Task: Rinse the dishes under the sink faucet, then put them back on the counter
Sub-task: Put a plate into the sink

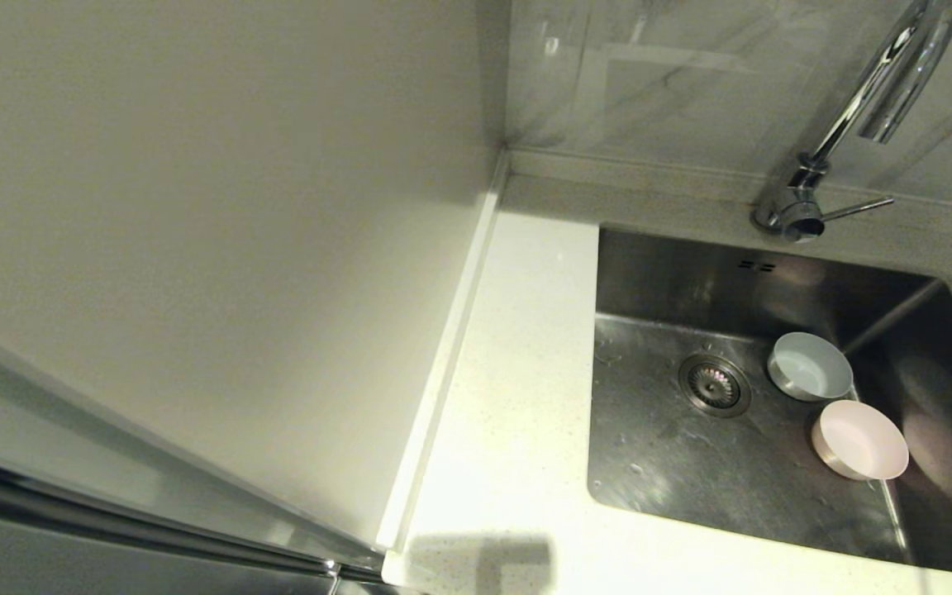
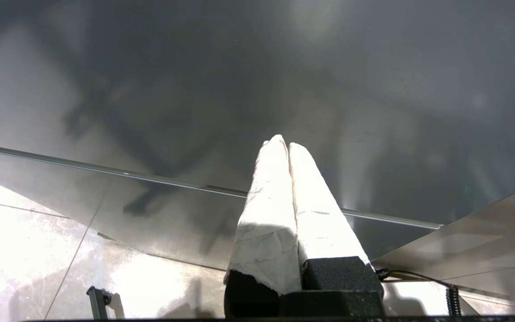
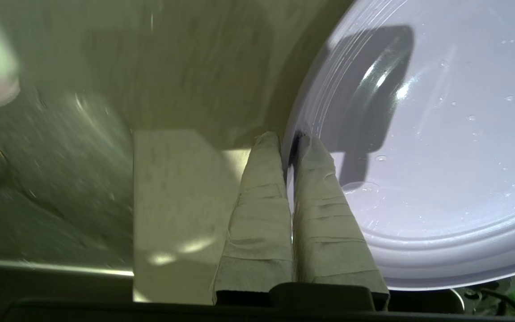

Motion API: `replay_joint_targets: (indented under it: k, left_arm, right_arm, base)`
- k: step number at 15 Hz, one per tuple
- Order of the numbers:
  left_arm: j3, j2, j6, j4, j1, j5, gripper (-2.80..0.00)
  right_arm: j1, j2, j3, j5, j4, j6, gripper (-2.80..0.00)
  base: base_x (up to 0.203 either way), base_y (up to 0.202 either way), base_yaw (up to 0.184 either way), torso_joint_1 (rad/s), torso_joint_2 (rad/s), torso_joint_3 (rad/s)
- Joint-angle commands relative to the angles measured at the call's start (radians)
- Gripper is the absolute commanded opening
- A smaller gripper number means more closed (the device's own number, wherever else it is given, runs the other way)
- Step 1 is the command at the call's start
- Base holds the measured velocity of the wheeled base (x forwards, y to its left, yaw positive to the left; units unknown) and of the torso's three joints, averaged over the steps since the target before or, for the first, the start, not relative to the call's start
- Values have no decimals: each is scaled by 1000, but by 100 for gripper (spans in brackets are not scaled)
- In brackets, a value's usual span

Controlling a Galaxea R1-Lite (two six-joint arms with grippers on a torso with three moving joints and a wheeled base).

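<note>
Pinching the lilac plate [image 3: 441, 147] by its rim, right gripper [image 3: 289, 142] clamped above the counter beside the sink. Blue-grey bowl [image 1: 809, 366] and pink bowl [image 1: 859, 439] sit in the basin. Left gripper [image 2: 283, 144] closed, parked.

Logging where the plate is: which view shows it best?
The right wrist view: the lilac plate fills much of it, wet, its rim pinched in the shut right gripper. The head view and left wrist view show none of it.
</note>
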Motion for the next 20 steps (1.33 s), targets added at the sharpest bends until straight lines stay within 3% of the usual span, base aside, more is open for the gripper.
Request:
replay_joint_targets:
  k: [1,6,9,13,20]
  left_arm:
    - [3,0,0,0,0,0,-280]
    - [3,0,0,0,0,0,-280]
    - [3,0,0,0,0,0,-280]
    - [3,0,0,0,0,0,-280]
    - [3,0,0,0,0,0,-280]
  right_arm:
    - [43,-51,32,1,5,2,-280]
    - [99,-120,49,1,3,-31,-280]
    - [109,-157,109,-6,-24,-200,-280]
    - [109,-215,289,-15,-344,-368,-280]
    - [110,-251,297,4,-353,-542,-280]
  base:
    - [0,0,0,0,0,0]
    - [0,0,0,0,0,0]
    - [0,0,0,0,0,0]
    - [0,0,0,0,0,0]
    - [0,0,0,0,0,0]
